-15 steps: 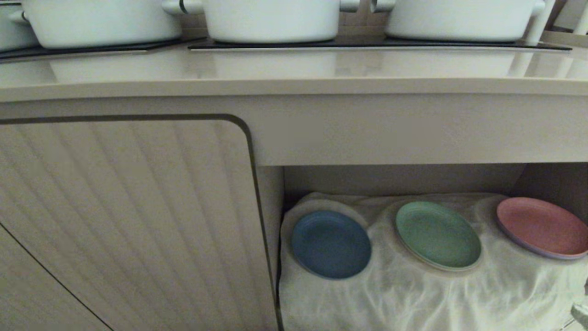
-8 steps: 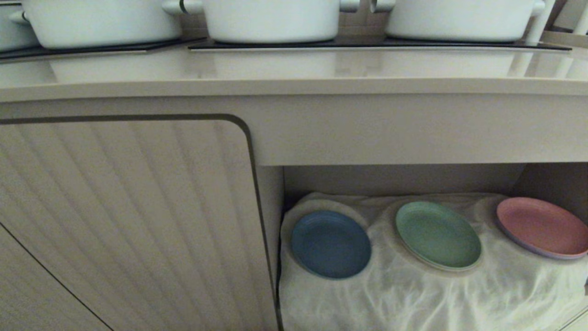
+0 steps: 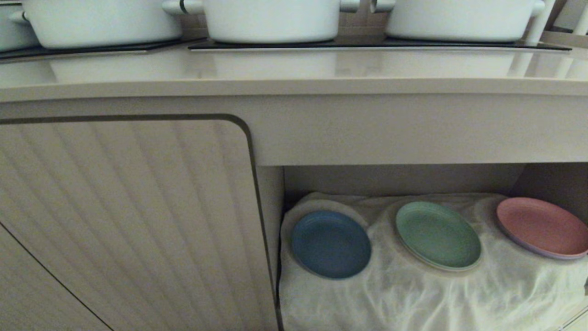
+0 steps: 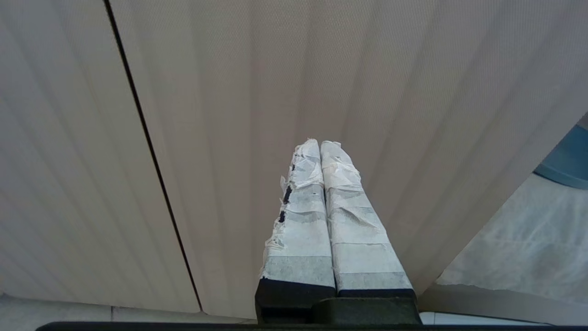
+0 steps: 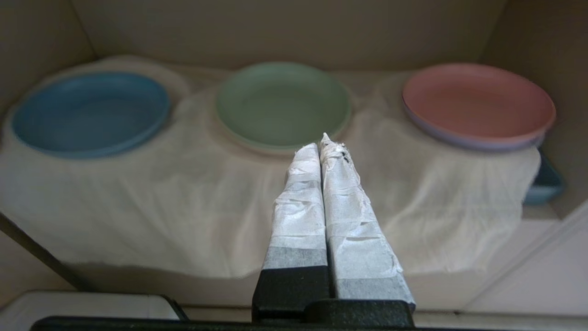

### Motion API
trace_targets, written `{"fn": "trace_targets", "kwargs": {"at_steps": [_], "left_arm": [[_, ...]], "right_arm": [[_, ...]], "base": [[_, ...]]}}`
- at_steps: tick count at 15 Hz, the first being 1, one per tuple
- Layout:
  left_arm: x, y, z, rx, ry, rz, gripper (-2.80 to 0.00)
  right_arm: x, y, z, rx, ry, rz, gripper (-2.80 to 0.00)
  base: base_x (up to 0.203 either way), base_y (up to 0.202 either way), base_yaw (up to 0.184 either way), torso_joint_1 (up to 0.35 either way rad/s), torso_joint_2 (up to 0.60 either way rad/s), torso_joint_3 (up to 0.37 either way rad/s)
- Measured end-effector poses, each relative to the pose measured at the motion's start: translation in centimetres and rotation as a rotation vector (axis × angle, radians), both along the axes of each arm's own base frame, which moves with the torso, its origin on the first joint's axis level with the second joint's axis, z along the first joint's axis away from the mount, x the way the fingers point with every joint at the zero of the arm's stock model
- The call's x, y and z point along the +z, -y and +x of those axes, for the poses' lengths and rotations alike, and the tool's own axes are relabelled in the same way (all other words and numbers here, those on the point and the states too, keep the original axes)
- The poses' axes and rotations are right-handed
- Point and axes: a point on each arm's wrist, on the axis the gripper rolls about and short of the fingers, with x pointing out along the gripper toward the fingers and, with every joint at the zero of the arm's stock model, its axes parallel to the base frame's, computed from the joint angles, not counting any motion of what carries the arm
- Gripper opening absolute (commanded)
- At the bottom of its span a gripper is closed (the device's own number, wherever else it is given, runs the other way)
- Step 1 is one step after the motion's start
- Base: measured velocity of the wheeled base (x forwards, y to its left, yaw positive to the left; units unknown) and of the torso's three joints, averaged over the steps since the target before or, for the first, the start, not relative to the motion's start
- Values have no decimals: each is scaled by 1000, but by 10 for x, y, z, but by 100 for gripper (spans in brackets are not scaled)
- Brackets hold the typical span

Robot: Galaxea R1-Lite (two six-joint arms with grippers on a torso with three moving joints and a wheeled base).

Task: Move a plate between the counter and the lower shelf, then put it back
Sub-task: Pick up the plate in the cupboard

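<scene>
Right wrist view: your right gripper (image 5: 321, 140) has both taped fingers (image 5: 298, 216) pressed together, nothing between them. It sits outside the front of the lower shelf (image 5: 183, 193), pointing in over the wrinkled white cloth, clear of it. Straight beyond the tips is the green plate (image 5: 282, 103). The plate (image 5: 92, 110), the blue one, lies off to one side of the tips near the niche wall, flat on a cloth bump and apart from the green one. The pink plate (image 5: 477, 103) is on the opposite side, resting on a second pale plate under it. A blue-rimmed thing (image 5: 544, 184) pokes out below the cloth edge under the pink one; you can't tell what it is.

Your left gripper (image 4: 320, 145) is also closed and empty, parked facing the ribbed cabinet door (image 4: 229, 92), with a sliver of the blue plate at the frame edge.

Head view shows neither arm. All three plates sit in the niche under the counter (image 3: 294, 69); white pots (image 3: 271, 20) stand on the hob panels.
</scene>
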Motion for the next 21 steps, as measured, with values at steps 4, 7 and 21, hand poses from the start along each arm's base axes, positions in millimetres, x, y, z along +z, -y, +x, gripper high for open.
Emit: {"fn": "trace_targets", "kwargs": {"at_steps": [4, 7, 21], "left_arm": [[0, 0, 0, 0, 0, 0, -280], [0, 0, 0, 0, 0, 0, -280], [0, 0, 0, 0, 0, -1, -280]], "right_arm": [[-3, 0, -8, 4, 66, -5, -280], [-4, 0, -15, 10, 142, -5, -280], [-5, -1, -22, 16, 217, 26, -280]], "base": [[0, 0, 0, 0, 0, 0], [0, 0, 0, 0, 0, 0], [0, 0, 0, 0, 0, 0]]}}
